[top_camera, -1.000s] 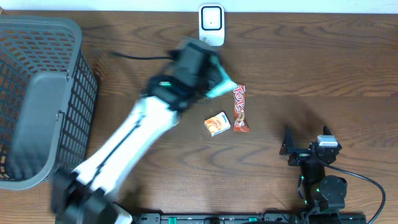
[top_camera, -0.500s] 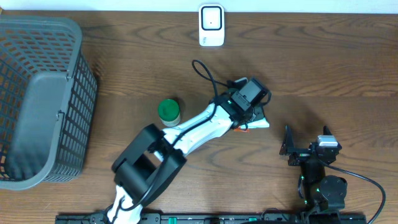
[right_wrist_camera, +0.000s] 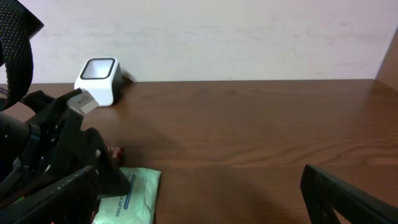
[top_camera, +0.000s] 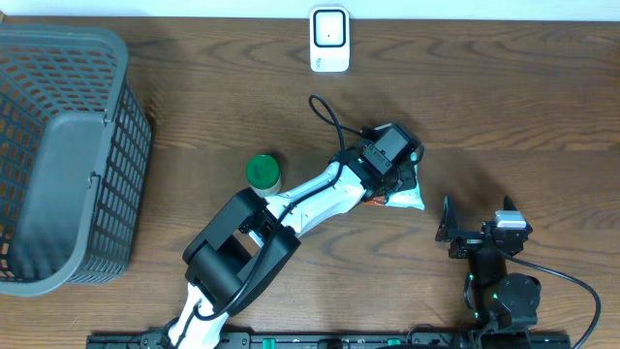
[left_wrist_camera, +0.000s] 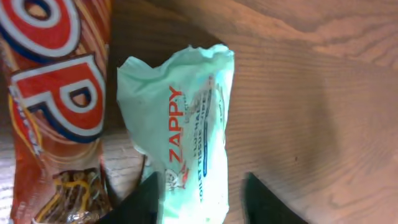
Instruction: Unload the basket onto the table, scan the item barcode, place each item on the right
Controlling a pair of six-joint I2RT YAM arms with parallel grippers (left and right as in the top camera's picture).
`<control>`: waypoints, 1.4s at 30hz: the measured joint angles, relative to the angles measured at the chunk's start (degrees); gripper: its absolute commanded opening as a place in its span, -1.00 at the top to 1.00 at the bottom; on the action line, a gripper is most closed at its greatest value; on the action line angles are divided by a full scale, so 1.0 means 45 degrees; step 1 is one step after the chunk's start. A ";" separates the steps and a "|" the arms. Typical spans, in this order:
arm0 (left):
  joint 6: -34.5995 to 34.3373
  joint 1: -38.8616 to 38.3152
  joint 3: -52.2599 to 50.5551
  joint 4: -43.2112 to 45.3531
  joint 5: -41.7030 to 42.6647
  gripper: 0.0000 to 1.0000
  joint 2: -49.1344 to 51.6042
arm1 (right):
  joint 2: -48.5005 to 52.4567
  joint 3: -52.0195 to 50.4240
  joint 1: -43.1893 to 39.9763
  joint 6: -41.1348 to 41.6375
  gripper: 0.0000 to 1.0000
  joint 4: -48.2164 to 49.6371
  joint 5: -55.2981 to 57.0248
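A: What crowds the packet of wipes [left_wrist_camera: 180,118]?
B: A red candy bar [left_wrist_camera: 56,106] lies just left of it. The left arm hides much of both from above. A green can [top_camera: 263,173] stands further left, the basket [top_camera: 58,145] is far left, and the scanner [top_camera: 329,39] sits at the counter's [top_camera: 523,87] far edge.
A: How does it lie?
B: It lies flat right of centre, print up. Its long axis runs parallel to the bar.
A: And the tools?
B: The left tool [left_wrist_camera: 200,180] straddles one end, jaws partly apart and not pinching. The right tool [top_camera: 477,221] gapes wide and holds nothing.
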 measured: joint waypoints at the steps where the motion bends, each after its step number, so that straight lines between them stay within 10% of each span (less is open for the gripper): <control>1: 0.0058 0.0000 0.0000 0.0005 0.0044 -0.31 0.0000 | 0.0000 0.0000 0.0000 0.0000 -0.98 0.0000 0.0000; 15: 0.3002 0.0622 0.0000 -0.1069 0.0160 -0.99 -0.1749 | 0.0000 0.0000 0.0000 0.0000 -0.98 0.0005 0.0005; 27: 0.7412 0.4357 0.0010 -0.2846 -0.3900 -0.96 -0.8315 | 0.0000 0.0000 0.0000 0.0000 -0.99 0.0000 0.0000; 42: 1.1701 0.8840 0.0131 0.0092 -0.6431 -0.96 -1.5854 | -0.0005 0.0000 0.0000 0.0000 -0.98 0.0000 0.0000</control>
